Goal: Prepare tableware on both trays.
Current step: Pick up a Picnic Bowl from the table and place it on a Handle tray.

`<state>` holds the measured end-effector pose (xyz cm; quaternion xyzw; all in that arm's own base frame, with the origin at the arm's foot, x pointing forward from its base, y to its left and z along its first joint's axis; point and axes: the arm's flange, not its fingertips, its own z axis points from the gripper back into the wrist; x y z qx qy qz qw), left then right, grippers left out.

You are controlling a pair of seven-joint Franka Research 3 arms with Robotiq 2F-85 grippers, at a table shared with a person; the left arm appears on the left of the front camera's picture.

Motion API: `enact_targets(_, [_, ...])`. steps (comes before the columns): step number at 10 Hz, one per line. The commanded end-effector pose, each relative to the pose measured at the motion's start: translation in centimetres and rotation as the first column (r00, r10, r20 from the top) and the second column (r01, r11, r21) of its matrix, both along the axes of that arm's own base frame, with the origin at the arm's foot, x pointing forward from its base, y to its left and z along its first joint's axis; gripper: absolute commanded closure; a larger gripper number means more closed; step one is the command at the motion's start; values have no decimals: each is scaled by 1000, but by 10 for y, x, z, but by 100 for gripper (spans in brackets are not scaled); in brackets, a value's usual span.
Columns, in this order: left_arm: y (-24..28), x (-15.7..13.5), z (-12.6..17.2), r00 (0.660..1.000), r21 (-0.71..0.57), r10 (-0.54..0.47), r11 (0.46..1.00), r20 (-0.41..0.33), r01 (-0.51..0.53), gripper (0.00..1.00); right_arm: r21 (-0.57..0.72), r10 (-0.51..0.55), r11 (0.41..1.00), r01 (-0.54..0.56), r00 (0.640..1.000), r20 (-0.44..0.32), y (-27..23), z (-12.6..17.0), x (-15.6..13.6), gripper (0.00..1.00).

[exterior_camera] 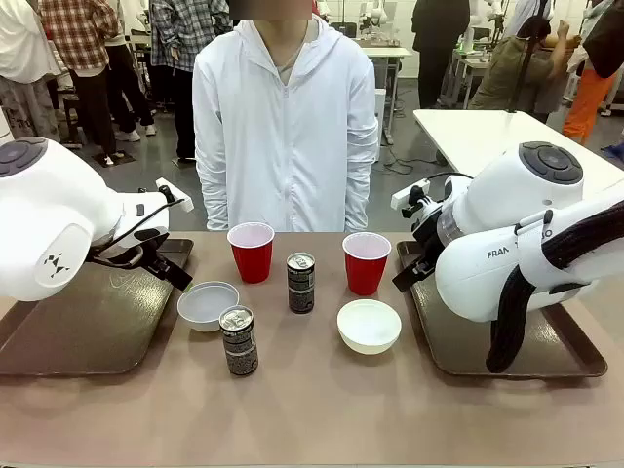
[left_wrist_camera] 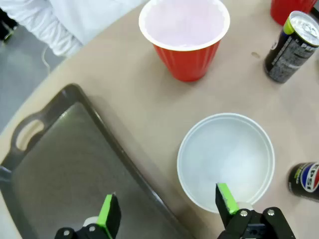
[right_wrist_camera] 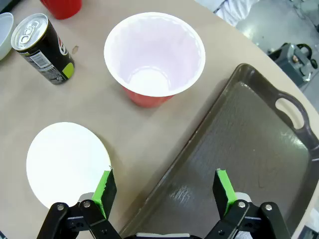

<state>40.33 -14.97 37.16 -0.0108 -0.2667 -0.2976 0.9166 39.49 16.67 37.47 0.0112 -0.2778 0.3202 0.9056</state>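
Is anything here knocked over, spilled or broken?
Nothing stands out. The red cups, white bowls and drink cans all stand upright on the table between the brown trays, with no spill or damage showing.

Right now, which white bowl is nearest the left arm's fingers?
The white bowl on the robot's left, beside the left tray; one of the left fingers hangs over its rim. The other bowl sits by the right tray.

Left end effector point(left_wrist_camera: 165, 194) and right end effector point(right_wrist_camera: 163, 177) hover, jaws spread wide.
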Motion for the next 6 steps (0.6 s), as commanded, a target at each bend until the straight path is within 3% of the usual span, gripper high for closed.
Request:
enact_targets(1, [0, 0, 0, 1000, 0, 0, 1000, 0, 0, 0, 0, 0, 1000, 0, 1000, 0, 0, 0, 0, 0])
enact_targets(6, [0, 0, 0, 1000, 0, 0, 1000, 0, 0, 0, 0, 0, 1000, 0, 1000, 0, 0, 0, 0, 0])
